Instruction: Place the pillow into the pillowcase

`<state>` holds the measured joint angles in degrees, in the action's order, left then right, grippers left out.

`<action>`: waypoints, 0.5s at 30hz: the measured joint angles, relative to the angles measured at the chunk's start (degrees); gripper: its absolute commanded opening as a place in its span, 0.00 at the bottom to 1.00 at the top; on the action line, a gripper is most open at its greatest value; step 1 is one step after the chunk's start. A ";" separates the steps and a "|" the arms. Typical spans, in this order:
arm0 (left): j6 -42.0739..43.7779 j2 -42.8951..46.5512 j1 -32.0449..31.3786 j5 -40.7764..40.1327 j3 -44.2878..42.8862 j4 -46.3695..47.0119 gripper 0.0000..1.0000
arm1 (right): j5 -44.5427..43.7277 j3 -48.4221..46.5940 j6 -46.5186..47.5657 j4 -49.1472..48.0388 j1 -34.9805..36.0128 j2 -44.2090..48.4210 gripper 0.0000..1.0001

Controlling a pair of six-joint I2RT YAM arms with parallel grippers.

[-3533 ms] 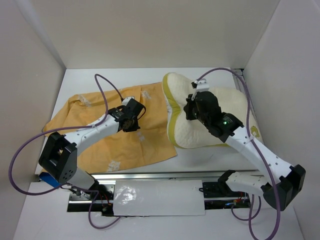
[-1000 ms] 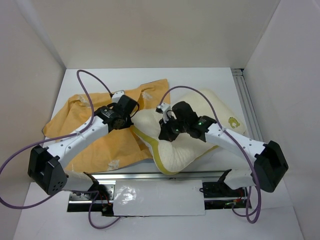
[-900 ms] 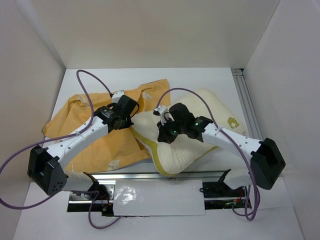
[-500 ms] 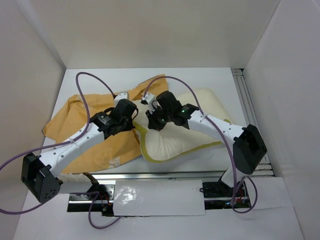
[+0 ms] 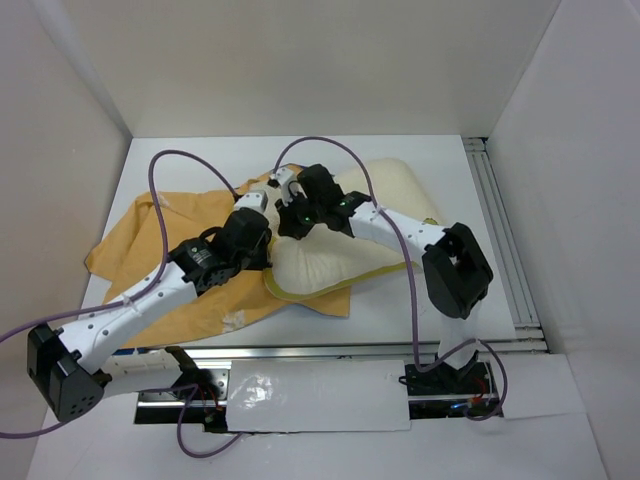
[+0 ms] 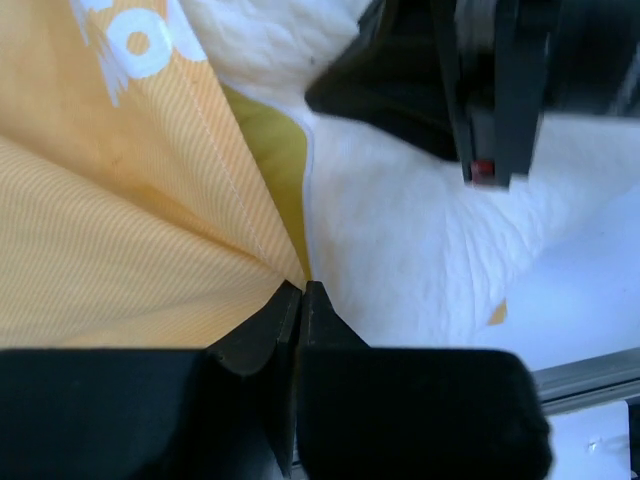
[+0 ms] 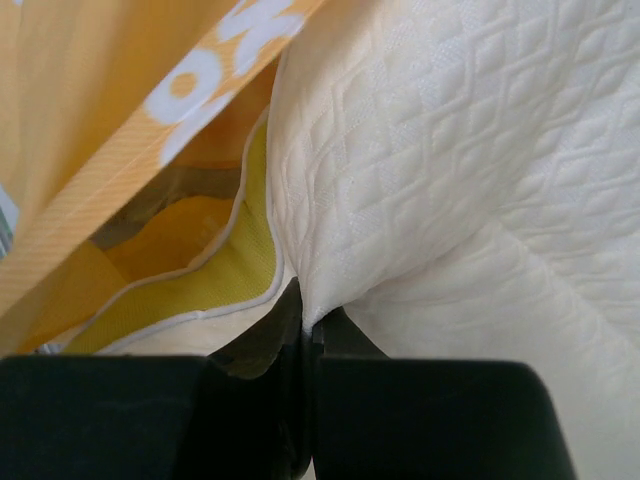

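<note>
The cream quilted pillow point(image 5: 375, 205) lies at the table's middle, its left end at the mouth of the orange pillowcase point(image 5: 160, 250). My right gripper point(image 5: 287, 220) is shut on a pinched fold of the pillow point(image 7: 450, 150), with the yellow-trimmed end pushed under the lifted orange pillowcase point(image 7: 120, 110). My left gripper point(image 5: 264, 216) is shut on the pillowcase's edge point(image 6: 120, 250) and holds it up beside the pillow point(image 6: 430, 240). Both grippers nearly touch. The left gripper point(image 6: 302, 290) and right gripper point(image 7: 310, 315) show no gap.
A metal rail point(image 5: 300, 350) runs along the near table edge, with a white sheet point(image 5: 320, 395) in front of it. Another rail point(image 5: 500, 220) lines the right side. White walls enclose the table on three sides.
My right gripper has dragged the pillow leftward to the pillowcase's opening. The left gripper has risen with the pillowcase edge. Both stayed shut.
</note>
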<state>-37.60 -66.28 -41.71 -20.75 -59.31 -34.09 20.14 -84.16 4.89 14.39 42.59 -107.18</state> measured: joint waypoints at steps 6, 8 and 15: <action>-0.09 3.54 -0.17 -0.44 2.38 -0.17 0.00 | 1.25 -0.61 -3.45 -4.59 -5.09 -0.79 0.00; -0.26 3.93 -0.20 -0.92 3.30 -0.31 0.00 | 2.82 -0.61 -4.15 -5.44 -7.06 -0.79 0.00; -0.59 2.38 -0.22 -1.29 5.27 -0.68 0.00 | 5.46 -0.61 -7.72 -6.25 -9.35 -0.79 0.00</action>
<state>-38.20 -63.90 -41.93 -22.04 -54.04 -34.76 25.61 -84.77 -2.83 8.14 33.23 -107.96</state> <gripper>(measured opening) 0.116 0.033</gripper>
